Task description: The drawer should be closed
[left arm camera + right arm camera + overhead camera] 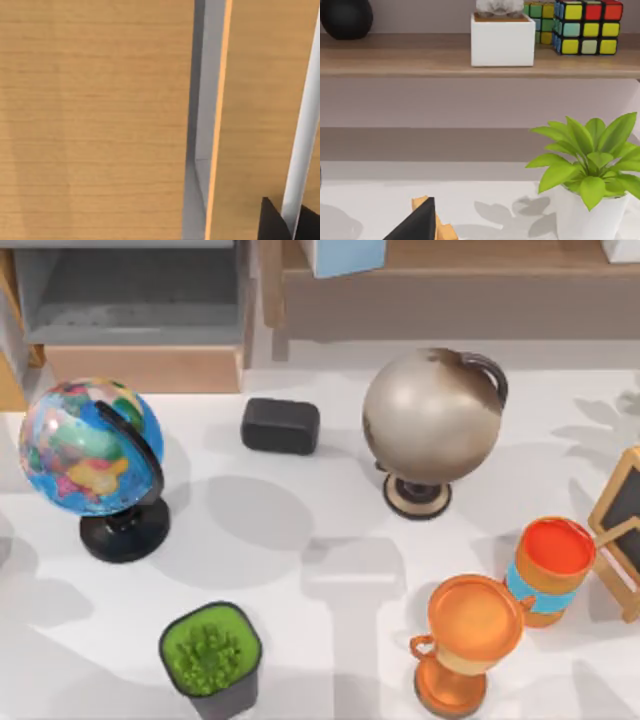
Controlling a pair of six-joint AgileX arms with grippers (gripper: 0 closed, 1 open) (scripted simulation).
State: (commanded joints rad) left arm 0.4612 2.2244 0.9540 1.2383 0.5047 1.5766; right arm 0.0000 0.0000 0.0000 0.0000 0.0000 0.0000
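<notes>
While my left gripper [287, 222] hung close against the drawer [95, 120] — its grey gap barely a sliver — I couldn't tell whether it was clenched (a glancing push might slip off that bar-handled front).

Worktop [320, 540]: two globes, one [90, 455] sitting left, one [432, 420] right; box [280, 426] lying between them; potted plant [210, 655] standing front-left; trophy [468, 640] front-right, cup [550, 570] just beside it.

A rendered home study: globes [92, 448], a trophy [470, 640], and a shelf [420, 55] with puzzle cubes [587, 27].
</notes>
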